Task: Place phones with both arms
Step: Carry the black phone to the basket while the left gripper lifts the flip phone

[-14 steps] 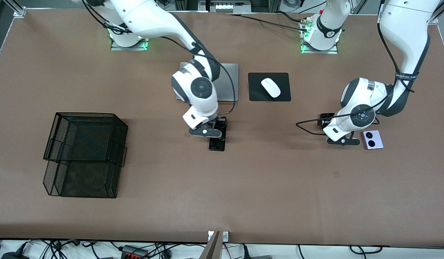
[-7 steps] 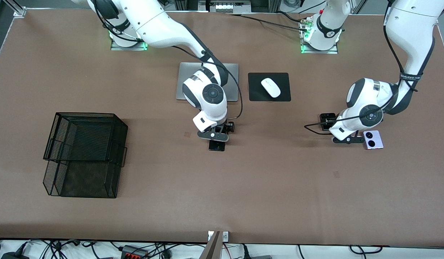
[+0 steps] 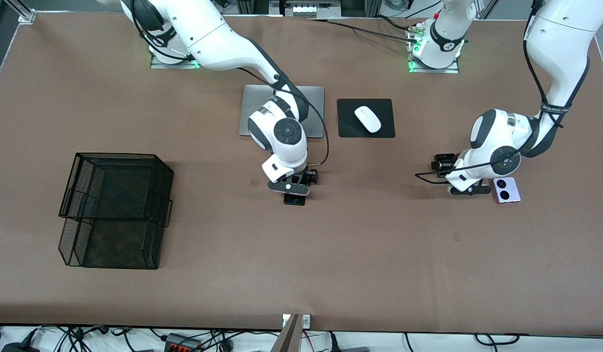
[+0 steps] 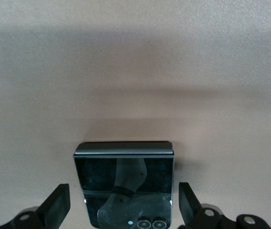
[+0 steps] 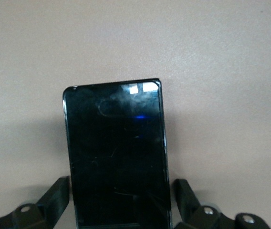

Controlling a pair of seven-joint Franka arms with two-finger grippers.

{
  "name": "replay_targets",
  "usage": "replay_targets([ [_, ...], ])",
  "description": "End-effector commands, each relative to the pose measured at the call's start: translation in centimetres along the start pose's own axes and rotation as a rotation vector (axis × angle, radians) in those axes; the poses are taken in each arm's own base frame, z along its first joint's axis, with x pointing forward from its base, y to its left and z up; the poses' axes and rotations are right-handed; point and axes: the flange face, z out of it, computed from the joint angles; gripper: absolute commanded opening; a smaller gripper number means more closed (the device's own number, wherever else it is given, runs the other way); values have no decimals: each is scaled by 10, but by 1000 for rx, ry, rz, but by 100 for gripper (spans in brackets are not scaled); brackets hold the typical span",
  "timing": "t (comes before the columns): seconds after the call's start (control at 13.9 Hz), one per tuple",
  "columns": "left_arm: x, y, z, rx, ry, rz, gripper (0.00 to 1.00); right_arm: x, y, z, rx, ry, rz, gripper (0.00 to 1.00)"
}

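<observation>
Over the middle of the worktop, just nearer the front camera than the silver laptop, the right gripper hangs low above the long slim black phone, its fingers spread wide with one on each long side of the slab and only a sliver of a gap to either edge. Toward the left arm's end of the worktop, the left gripper is in the same stance over the small folded black phone, fingers wide and apart from its sides; from the front that phone is mostly hidden under the wrist. The lilac-white folded phone lies flat just beside the left gripper, not between its fingers. Both grasps look ready to be made, I'd say, and doing them well means going straight down until the fingertips are beside the phones' thin edges, then closing evenly so neither slab gets skewed or pushed along the worktop. The glossy faces will likely be slippery, so the grip should land on the side edges, near the middle of the long phone for balance. The left arm should also descend cleanly to avoid nudging the lilac phone. The black mesh trays, well apart toward the right arm's end, seem the likely destination.
</observation>
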Motion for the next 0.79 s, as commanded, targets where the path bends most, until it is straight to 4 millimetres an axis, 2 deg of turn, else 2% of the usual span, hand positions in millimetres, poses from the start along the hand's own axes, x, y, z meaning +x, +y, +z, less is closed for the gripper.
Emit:
replay_targets([
  [0.0, -1, 1, 5, -31, -2, 3, 100, 6, -4, -2, 4, 21, -11, 79],
  [0.07, -1, 1, 6, -32, -5, 3, 100, 5, -4, -2, 3, 20, -14, 52],
  [0.14, -1, 1, 6, -32, -5, 3, 100, 7, -3, -4, 4, 21, -14, 37],
  [0.22, -1, 2, 7, -32, -5, 5, 100, 8, -4, -7, 5, 22, -14, 28],
  [0.29, -1, 2, 8, -32, -8, 8, 99, 10, -4, -11, 10, 26, -12, 26],
  [0.36, -1, 2, 9, -33, -10, 8, 86, 18, -4, -23, 19, 36, -15, 24],
  [0.43, -1, 2, 8, -33, -8, 8, 66, 32, -1, -44, 34, 48, -10, 24],
  [0.5, 0, 2, 5, -31, -6, 8, 46, 49, 13, -63, 16, 39, -3, 24],
  [0.58, 0, 7, 0, -31, -1, 17, 35, 66, 25, -79, 11, 33, -10, 24],
  [0.65, 0, 9, -6, -28, 6, 21, 30, 86, 43, -107, 12, 36, -24, 24],
  [0.72, 2, 9, -20, -20, 23, 19, 29, 101, 63, -127, -9, 22, -44, 24],
])
